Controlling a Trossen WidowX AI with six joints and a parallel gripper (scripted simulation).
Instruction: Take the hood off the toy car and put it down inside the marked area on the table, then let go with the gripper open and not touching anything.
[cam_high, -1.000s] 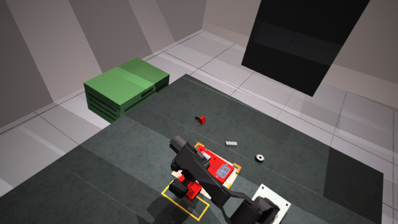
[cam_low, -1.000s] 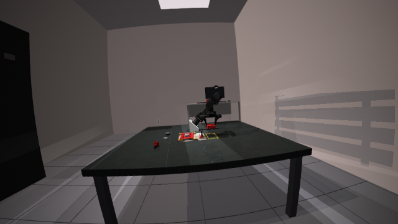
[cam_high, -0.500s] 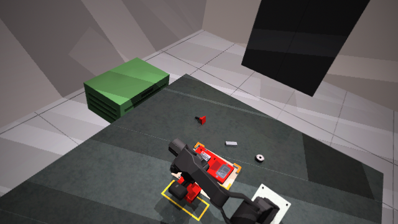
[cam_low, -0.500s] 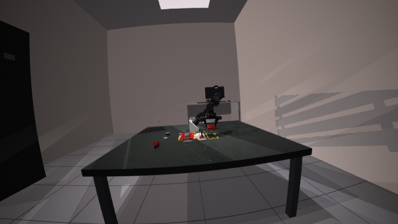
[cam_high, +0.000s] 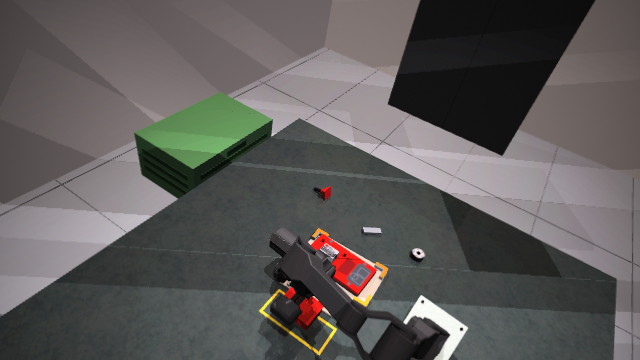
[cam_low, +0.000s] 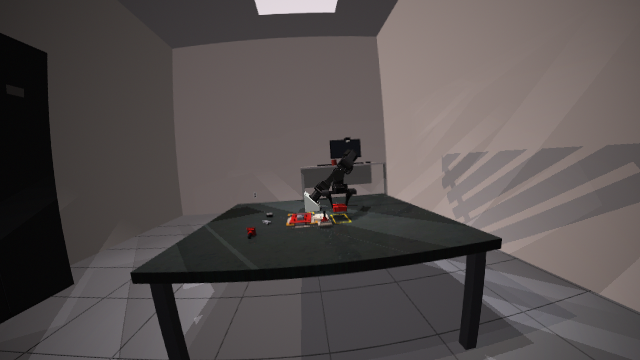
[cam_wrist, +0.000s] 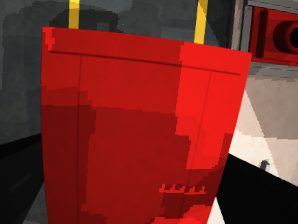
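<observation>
The red hood (cam_high: 310, 315) (cam_low: 340, 207) (cam_wrist: 135, 120) is held in my gripper (cam_high: 302, 309) (cam_low: 340, 205) (cam_wrist: 134, 152), whose dark fingers are shut on its two sides. The hood hangs a little above the table, over the marked area, a yellow outline (cam_high: 289, 332) (cam_wrist: 74, 14). In the wrist view two yellow lines run out from under the hood's far edge; the rest of the outline is hidden there. The red toy car (cam_high: 345, 267) (cam_low: 301, 218) sits on a pale board beside the marked area, its front partly hidden by the arm in the top view.
A red part with a black knob (cam_wrist: 287, 37) stands on the pale board (cam_high: 374, 286) beside the hood. A red and black piece (cam_high: 326, 193) (cam_low: 251, 231), a small white block (cam_high: 371, 230) and a round ring (cam_high: 418, 255) lie on the table beyond the car.
</observation>
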